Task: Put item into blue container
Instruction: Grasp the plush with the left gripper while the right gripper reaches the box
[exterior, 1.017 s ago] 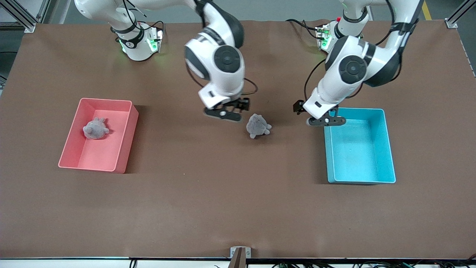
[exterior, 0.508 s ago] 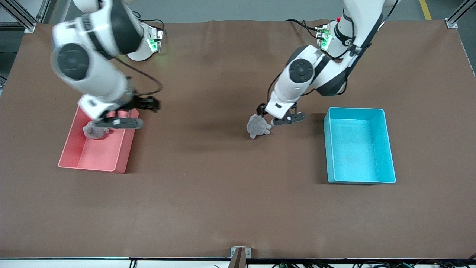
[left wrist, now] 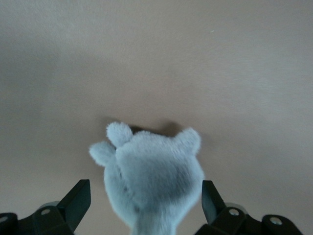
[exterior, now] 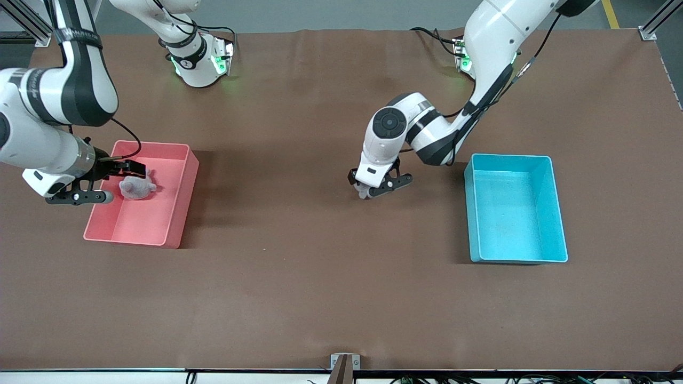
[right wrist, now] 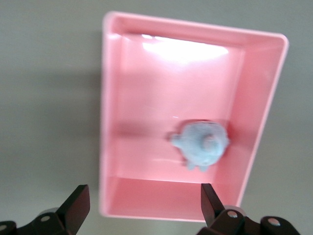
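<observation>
A grey plush toy (left wrist: 152, 172) lies on the brown table in the middle, between the two bins. My left gripper (left wrist: 145, 208) is down around it and open, one finger on each side with a gap to the fur. From the front, only an edge of the plush (exterior: 363, 193) shows under the left gripper (exterior: 376, 186). The blue container (exterior: 513, 218) stands empty toward the left arm's end of the table. My right gripper (exterior: 80, 196) hangs open over the outer edge of the pink bin (exterior: 160, 226).
A second grey plush (exterior: 136, 187) lies inside the pink bin, and the right wrist view shows that plush (right wrist: 201, 143) on the floor of the pink bin (right wrist: 122, 98). The table is covered by a brown mat (exterior: 320, 277).
The left gripper moved from beside the blue container to the plush and came down around it. The right arm swung from the table's middle to the pink bin's outer edge.
</observation>
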`<state>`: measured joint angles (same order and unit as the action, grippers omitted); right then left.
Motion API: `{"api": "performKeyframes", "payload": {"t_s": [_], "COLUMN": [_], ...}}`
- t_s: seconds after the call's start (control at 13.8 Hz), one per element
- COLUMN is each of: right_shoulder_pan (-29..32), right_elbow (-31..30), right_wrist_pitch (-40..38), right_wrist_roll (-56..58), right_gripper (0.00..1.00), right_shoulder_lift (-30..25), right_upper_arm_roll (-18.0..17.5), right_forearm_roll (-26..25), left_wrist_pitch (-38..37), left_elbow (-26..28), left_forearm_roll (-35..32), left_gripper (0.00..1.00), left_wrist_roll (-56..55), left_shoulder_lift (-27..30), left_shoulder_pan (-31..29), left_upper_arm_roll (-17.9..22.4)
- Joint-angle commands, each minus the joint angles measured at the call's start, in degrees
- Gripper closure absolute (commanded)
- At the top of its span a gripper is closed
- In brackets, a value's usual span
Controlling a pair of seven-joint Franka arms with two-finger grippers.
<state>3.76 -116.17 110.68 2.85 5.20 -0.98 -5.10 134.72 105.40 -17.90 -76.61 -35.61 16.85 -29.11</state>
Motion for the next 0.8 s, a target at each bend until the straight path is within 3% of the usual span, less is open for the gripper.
{"api": "performKeyframes", "payload": {"t_s": [0.0,0.22,0.51,0.58,0.73], "right_shoulder_pan": [3.17,7.31,11.0,11.09,11.62], "right_elbow": [-5.8,-7.14,-7.31,-7.92,-8.54], "right_wrist_pitch": [7.06,12.09,16.05,16.67,17.46], "right_wrist_roll": [0.05,3.71,8.75,8.75,9.36], "right_gripper": [0.0,0.0,0.0,0.0,0.0], "right_shoulder_lift": [-1.33,2.52,5.87,6.31,7.62], "right_upper_arm_roll": [-1.48,-1.48,-1.48,-1.48,-1.48], "right_forearm_roll": [-2.37,-2.98,-3.07,-3.07,-3.07], "left_wrist_pitch": [-0.68,-1.21,-2.96,-3.58,-5.68], "left_elbow": [-2.04,-1.52,-1.6,-1.86,-2.39], "left_forearm_roll": [-2.58,-3.54,-3.8,-3.8,-3.89], "left_gripper": [0.03,0.3,0.92,1.0,1.0], "left_wrist_roll": [-4.67,-7.58,-7.85,-7.85,-7.5], "left_shoulder_lift": [-1.65,-3.14,-3.59,-3.5,-2.45], "left_shoulder_pan": [1.43,3.7,5.3,5.3,4.69], "left_upper_arm_roll": [0.01,0.27,2.12,2.12,2.21]}}
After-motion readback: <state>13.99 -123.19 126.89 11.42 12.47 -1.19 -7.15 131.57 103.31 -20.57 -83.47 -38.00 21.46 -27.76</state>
